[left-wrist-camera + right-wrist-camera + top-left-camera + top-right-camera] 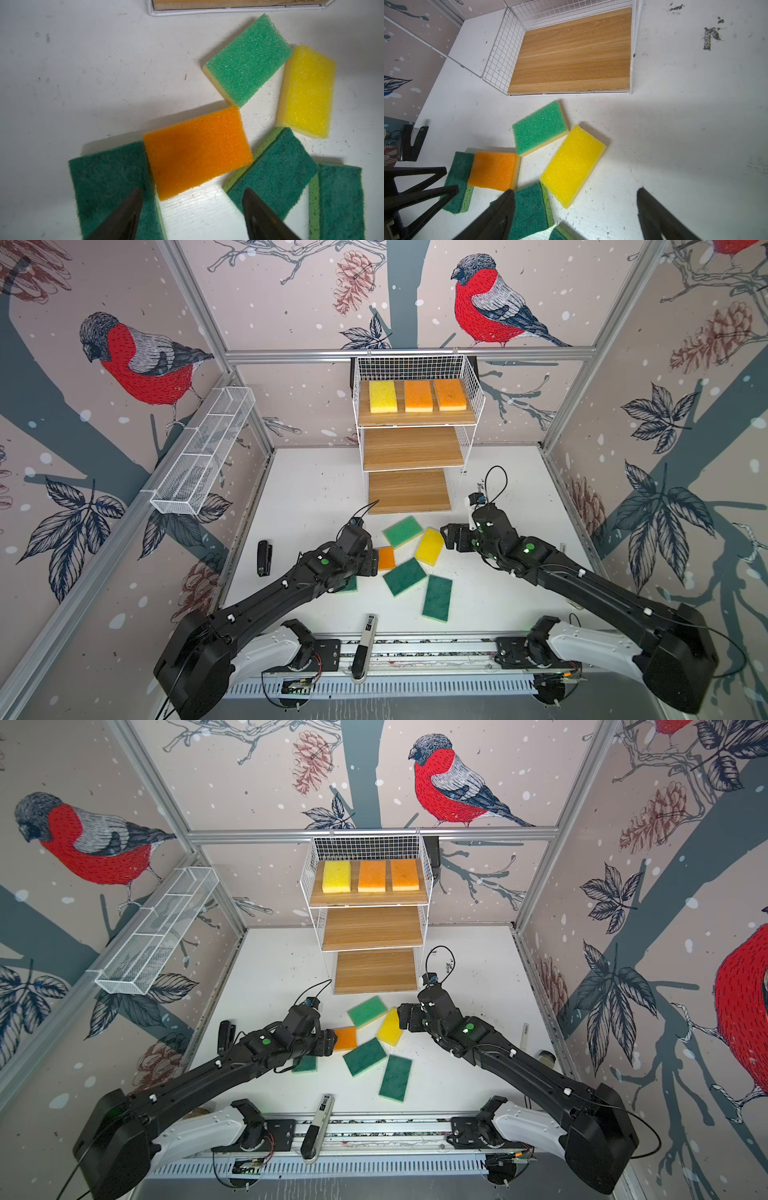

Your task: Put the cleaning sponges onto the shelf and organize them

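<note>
The shelf [411,450] stands at the back; its top board holds a yellow sponge [382,396] and two orange sponges [418,396]. On the table lie a light green sponge [402,531], a yellow one [429,546], an orange one [386,558] and two dark green ones [404,576]; a third dark green sponge [350,585] is half hidden under my left arm. My left gripper [192,191] hangs open just short of the orange sponge [197,151], holding nothing. My right gripper [575,189] is open and empty beside the loose yellow sponge [573,164].
A long white mesh basket [203,452] hangs on the left wall. A black stapler-like object [264,558] lies left of my left arm. A pen-like tool [365,639] rests at the table's front edge. The shelf's lowest board [575,56] is bare.
</note>
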`<state>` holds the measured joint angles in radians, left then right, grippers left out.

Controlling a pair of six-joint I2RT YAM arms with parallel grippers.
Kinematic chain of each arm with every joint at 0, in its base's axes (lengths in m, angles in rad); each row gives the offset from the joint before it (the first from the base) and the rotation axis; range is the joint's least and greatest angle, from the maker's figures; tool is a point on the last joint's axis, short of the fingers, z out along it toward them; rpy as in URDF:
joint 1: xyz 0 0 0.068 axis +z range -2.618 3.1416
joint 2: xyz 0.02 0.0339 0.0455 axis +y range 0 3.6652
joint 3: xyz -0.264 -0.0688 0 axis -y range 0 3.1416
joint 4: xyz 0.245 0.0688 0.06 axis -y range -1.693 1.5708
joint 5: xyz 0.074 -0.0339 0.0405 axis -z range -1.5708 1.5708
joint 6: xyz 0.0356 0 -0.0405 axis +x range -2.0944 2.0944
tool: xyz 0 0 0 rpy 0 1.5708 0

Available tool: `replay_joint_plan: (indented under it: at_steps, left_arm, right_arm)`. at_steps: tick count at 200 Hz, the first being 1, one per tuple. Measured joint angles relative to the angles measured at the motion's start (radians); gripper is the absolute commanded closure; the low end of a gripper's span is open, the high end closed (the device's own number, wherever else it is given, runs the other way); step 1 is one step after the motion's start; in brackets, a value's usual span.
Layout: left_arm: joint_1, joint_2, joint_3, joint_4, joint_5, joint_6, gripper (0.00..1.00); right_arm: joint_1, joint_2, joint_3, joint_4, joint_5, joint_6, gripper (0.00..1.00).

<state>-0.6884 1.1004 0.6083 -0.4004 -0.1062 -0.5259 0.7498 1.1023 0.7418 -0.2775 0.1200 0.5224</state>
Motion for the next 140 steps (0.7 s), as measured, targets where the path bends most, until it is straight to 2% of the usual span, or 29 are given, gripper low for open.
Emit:
replay_joint_plan:
  at_steps: [55, 101, 140]
  left_arm:
    - [-0.042, 0.084, 0.009, 0.024, -0.002, -0.006, 0.26]
    - [-0.094, 0.197, 0.081, 0.03, -0.006, 0.055, 0.31]
    - [-0.104, 0.296, 0.139, 0.018, -0.006, 0.089, 0.37]
  right_arm:
    - [0.0, 0.001, -0.02, 0.015, -0.018, 0.007, 0.09]
    - [0.0, 0.006, -0.032, 0.032, -0.021, 0.007, 0.09]
    - [0.0, 0.005, -0.044, 0.034, -0.022, 0.016, 0.09]
